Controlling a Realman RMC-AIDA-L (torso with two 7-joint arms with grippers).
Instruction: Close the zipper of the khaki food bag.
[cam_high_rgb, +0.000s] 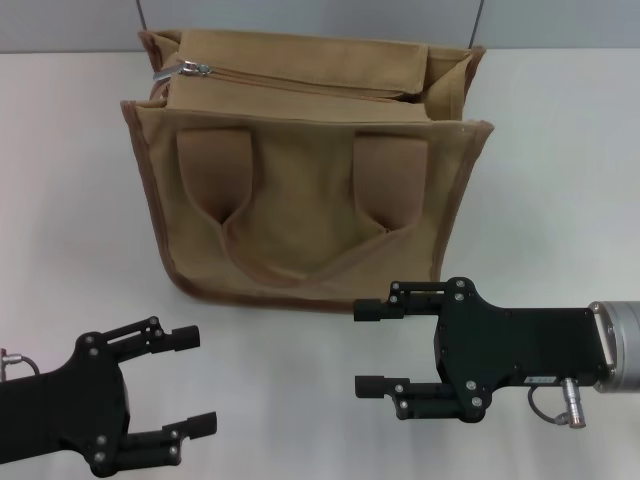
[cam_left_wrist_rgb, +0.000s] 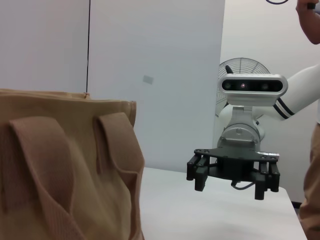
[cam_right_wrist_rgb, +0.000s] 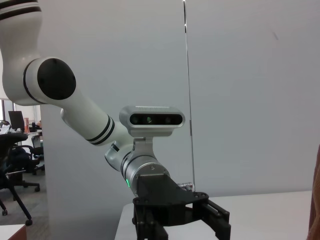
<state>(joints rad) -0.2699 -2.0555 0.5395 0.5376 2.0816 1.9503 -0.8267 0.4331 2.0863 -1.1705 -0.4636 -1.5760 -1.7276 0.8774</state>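
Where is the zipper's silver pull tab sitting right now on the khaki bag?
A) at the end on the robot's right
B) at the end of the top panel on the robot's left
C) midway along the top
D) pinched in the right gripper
B: in the head view the pull tab lies at the left end of the zipper on the khaki food bag, away from both the open left gripper and the open right gripper.

- My left gripper (cam_high_rgb: 193, 382) sits near left, fingers spread apart and pointing right, holding nothing.
- My right gripper (cam_high_rgb: 368, 348) sits near right, fingers parted and pointing left toward the other, also holding nothing.
- Both wrists are level, low over the white table (cam_high_rgb: 560, 180).
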